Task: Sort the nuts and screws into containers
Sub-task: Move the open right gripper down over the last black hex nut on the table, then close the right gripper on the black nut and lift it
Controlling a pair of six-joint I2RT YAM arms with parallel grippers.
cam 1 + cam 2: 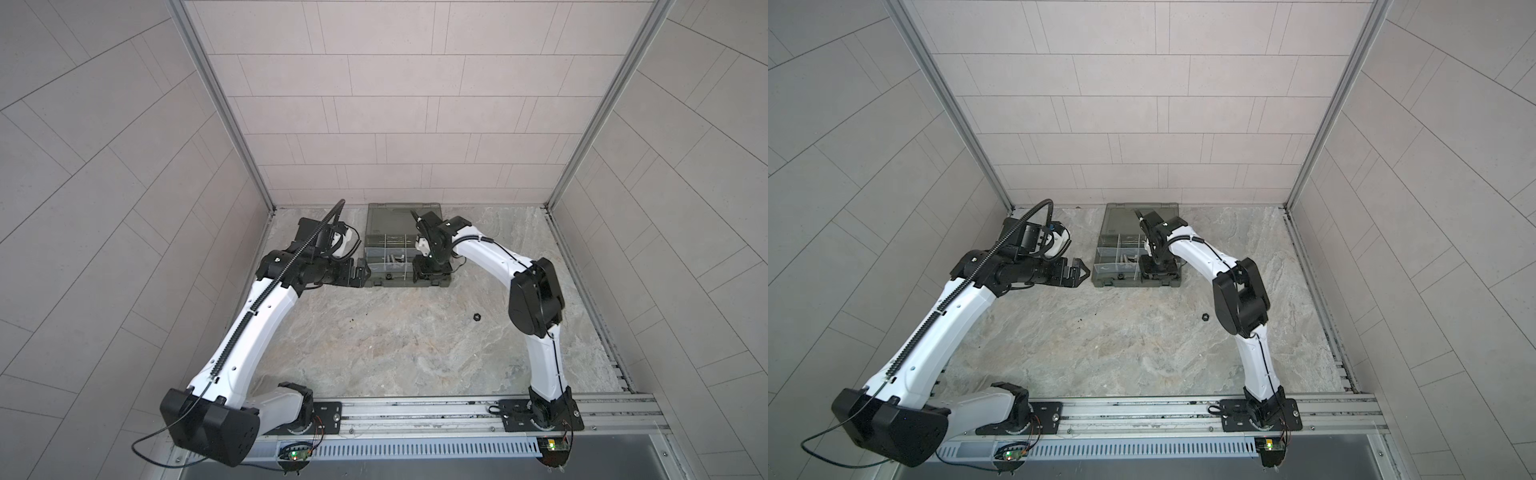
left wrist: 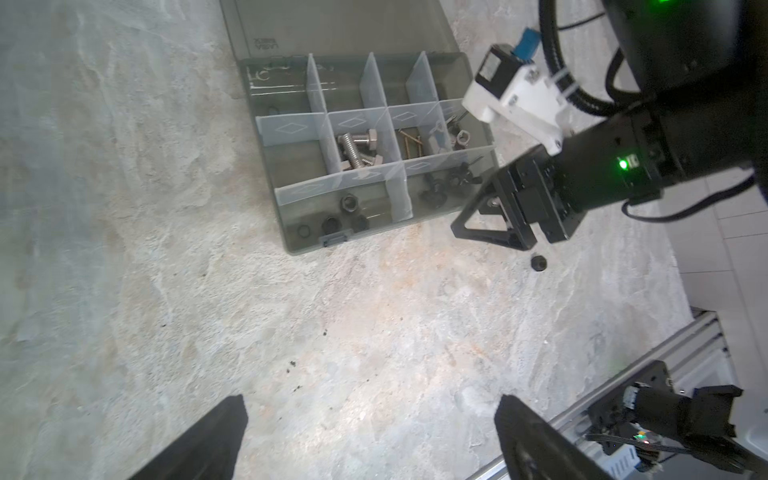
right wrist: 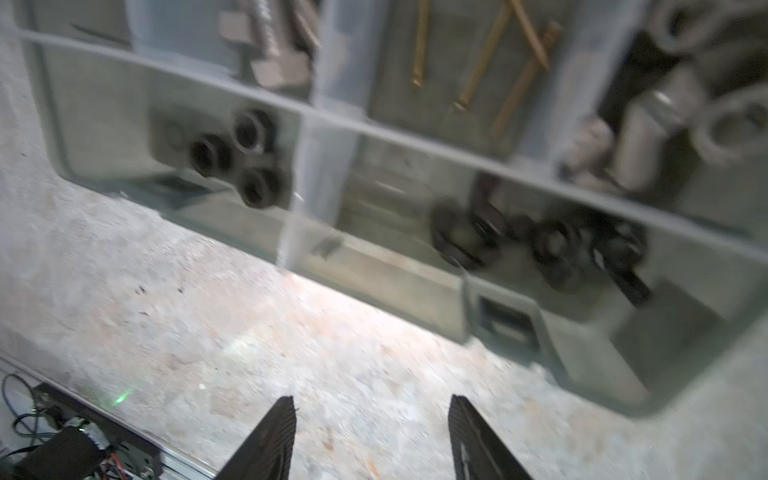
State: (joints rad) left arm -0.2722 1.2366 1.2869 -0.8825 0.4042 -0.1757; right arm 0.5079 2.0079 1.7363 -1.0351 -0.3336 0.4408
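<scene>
Nearest to us on the desk [image 1: 395, 340], one black hex nut [image 1: 476, 318] lies loose and alone, close by the right arm's elbow and well apart from the case. We judge it the last piece to sort.

Further on, the left gripper [image 2: 370, 415] hangs wide open and empty just beside the left end of the organizer case [image 1: 386, 283]. The right gripper [image 3: 370, 401] hangs over the case's front right part, its jaws apart with nothing between them. We take this drop as done.

The next move calls for the right arm to draw back toward the loose nut, pinch that low ring across its flats, and carry it to the front left compartment, where the other hex nuts [image 3: 241, 158] lie.

Both top views show the stray nut and both arms, but the right arm hides much of the case. The left wrist view fills that in: black wing nuts [image 2: 449, 183] front right, silver bolts [image 2: 359, 151] and brass-coloured screws [image 2: 409, 145] in the middle row, and the open lid [image 2: 332, 25] beyond. The right wrist view, blurred, shows the front row close up but not the stray nut.
</scene>
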